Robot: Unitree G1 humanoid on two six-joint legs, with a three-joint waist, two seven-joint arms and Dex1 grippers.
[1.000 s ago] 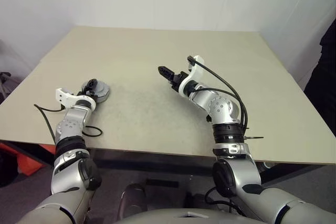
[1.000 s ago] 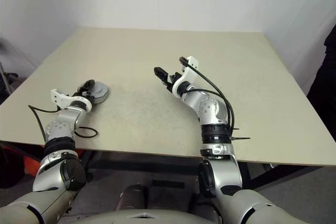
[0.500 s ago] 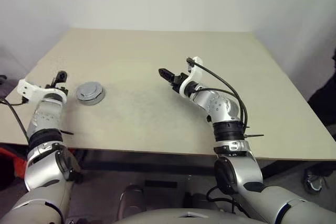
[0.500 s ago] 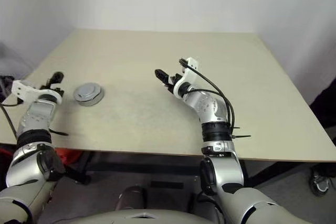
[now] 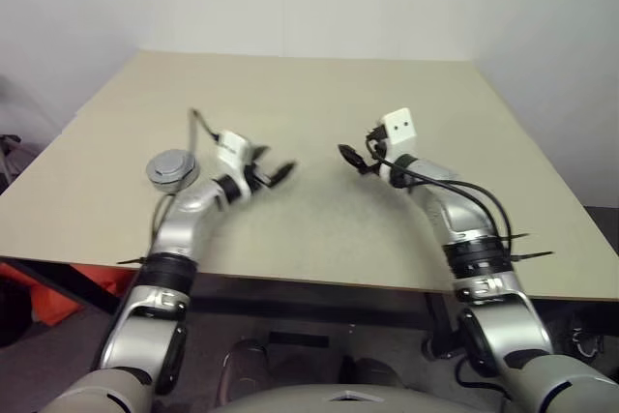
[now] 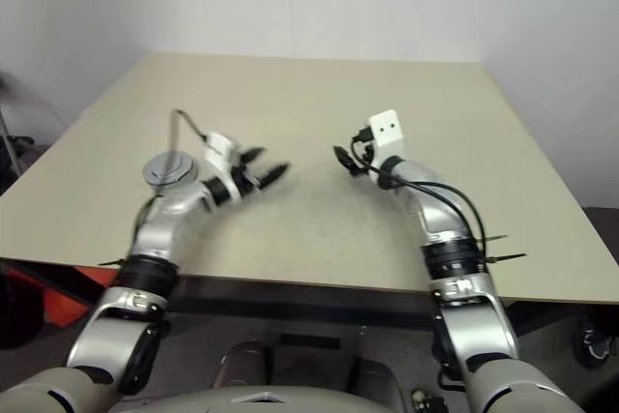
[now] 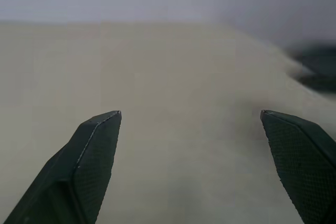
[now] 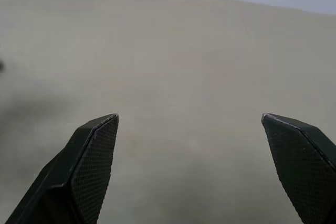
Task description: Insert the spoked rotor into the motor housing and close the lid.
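Both two-fingered black grippers, left gripper and right gripper, are spread wide and empty above the beige table. The round light-grey metal lid is seated closed at the table's left side; nothing more should be disturbed.

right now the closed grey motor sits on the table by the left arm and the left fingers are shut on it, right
Not quite. The closed grey motor does sit on the table by the left arm, but the left fingers are open and empty, past it, as the right eye view shows.
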